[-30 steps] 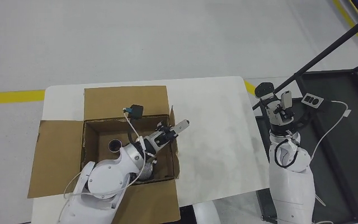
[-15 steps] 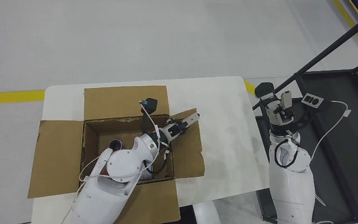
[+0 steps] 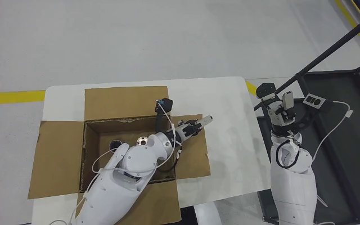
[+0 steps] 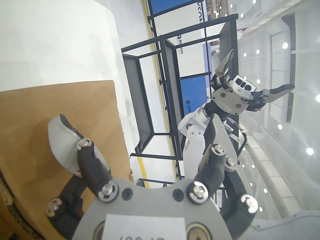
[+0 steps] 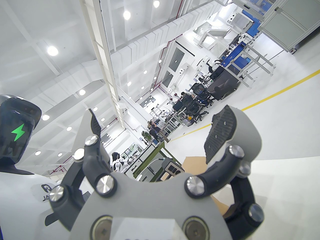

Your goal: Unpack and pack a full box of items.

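Top view has the cardboard box [image 3: 101,125] sitting on the white table [image 3: 225,107] with all four flaps folded out. The right-hand flap [image 3: 194,154] lies pretty much flat on the tabletop. The left gripper [image 3: 197,124] is over that flap with its fingers spread and nothing between them. In the left wrist view one finger [image 4: 62,132] looks like it's resting right on the cardboard, and the other is out in the air past the flap's edge.

Inside the box I can make out a dark round can top [image 3: 115,147] and a round tan lid [image 3: 144,140] near it. The arm covers most of the rest, so no idea how many items are in there.

The right gripper [image 5: 157,118] is up in the air well off to the side of the table, wide open and holding nothing.

So progress-wise, I'd say opening the box is basically done, and that's about it. The items I can see are all in the box, so the unpacking itself hasn't started. Pulling everything out onto the table and then loading it all back in is the whole job left. Very early days.
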Robot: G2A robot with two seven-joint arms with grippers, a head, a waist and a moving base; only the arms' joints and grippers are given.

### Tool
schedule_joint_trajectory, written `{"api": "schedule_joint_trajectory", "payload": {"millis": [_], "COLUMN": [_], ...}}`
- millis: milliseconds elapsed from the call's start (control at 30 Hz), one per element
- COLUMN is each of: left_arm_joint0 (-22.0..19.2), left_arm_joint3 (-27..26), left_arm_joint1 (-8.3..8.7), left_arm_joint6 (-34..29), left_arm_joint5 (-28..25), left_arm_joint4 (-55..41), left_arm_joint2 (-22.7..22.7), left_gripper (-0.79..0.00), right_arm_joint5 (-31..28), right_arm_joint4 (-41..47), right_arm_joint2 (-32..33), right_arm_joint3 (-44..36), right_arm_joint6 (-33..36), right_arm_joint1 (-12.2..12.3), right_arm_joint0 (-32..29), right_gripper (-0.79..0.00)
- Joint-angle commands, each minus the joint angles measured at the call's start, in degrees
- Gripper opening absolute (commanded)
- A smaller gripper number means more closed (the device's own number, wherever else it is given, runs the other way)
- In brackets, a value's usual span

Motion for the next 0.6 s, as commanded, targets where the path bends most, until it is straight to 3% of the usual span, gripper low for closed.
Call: {"api": "schedule_joint_trajectory", "payload": {"millis": [0, 567], "left_arm_joint0": [-0.88, -4.13], "left_arm_joint3": [0.71, 2.8], "left_arm_joint1": [-0.17, -0.75], "left_arm_joint6": [-0.33, -3.23], "left_arm_joint5": [1.36, 7.47], "left_arm_joint4": [0.94, 7.4], "left_arm_joint2": [0.95, 4.65], "left_gripper": [0.0, 0.0], "right_arm_joint5": [0.0, 0.0], "right_arm_joint4": [0.0, 0.0], "right_arm_joint2": [0.0, 0.0], "right_arm_joint3": [0.0, 0.0], "right_arm_joint6": [0.0, 0.0], "right_arm_joint1": [0.0, 0.0], "right_arm_joint0": [0.0, 0.0], "right_gripper": [0.0, 0.0]}}
